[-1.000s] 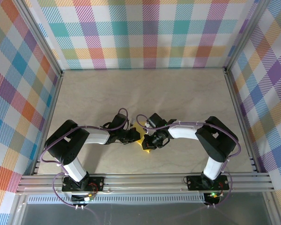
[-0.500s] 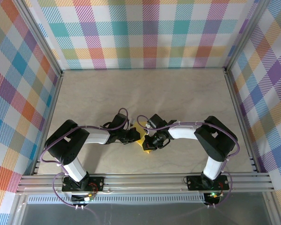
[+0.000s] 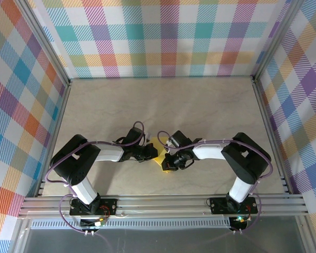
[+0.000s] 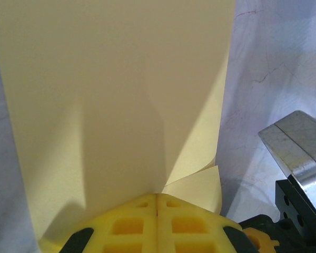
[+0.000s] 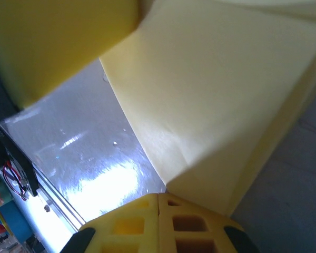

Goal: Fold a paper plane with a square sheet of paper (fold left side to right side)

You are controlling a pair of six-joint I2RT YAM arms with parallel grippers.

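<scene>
Paper (image 4: 116, 95), a yellow sheet, sits near the front middle of the surface (image 3: 163, 105), pinched from both sides: left claw (image 4: 157, 196) and right claw (image 5: 158, 196) each clamped shut on an edge.

A pale marbled tabletop (image 3: 200, 105) sits boxed by bright plaid walls (image 3: 168, 37) and aluminium rails (image 3: 163, 203).

A pale marbled table (image 3: 200, 105) carries 1 yellow square sheet of paper (image 3: 161, 162) near its front edge.

The left arm (image 3: 76, 163) and right arm (image 3: 245, 161) are black with white links and purple cables (image 3: 138, 126). Left claw (image 4: 157, 196) and right claw (image 5: 158, 195) are yellow, pocketed.
</scene>
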